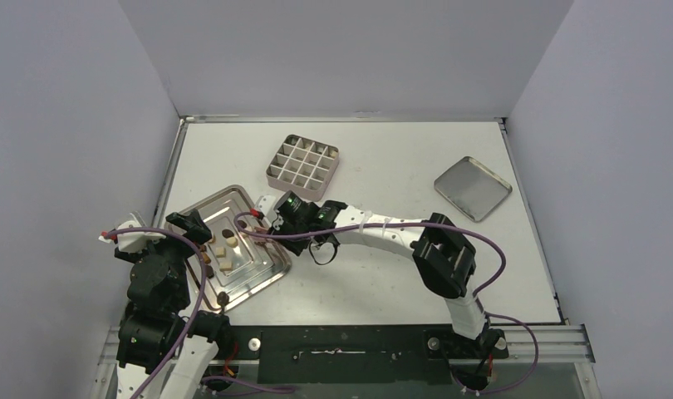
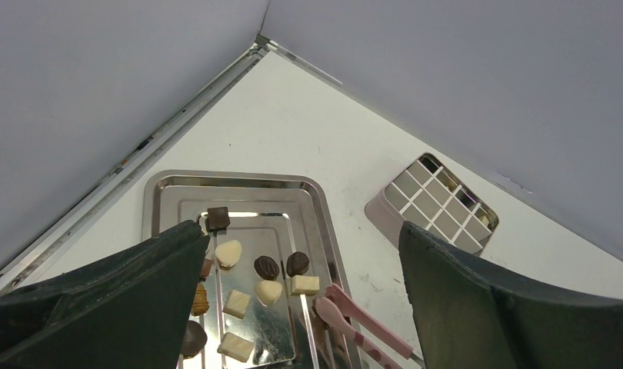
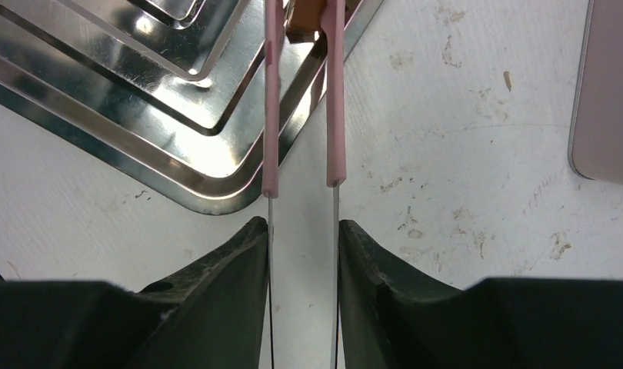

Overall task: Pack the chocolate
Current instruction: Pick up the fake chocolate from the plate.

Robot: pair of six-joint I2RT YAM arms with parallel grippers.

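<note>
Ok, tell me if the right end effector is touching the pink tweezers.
Touching. In the right wrist view the right end effector presses both fingers against the tweezers' metal arms.

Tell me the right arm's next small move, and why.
Probably lift the pink tongs straight up. The right gripper holds them, and a tan chocolate seems pinched between their tips, low over the metal tray's rim, which it must clear.
</note>
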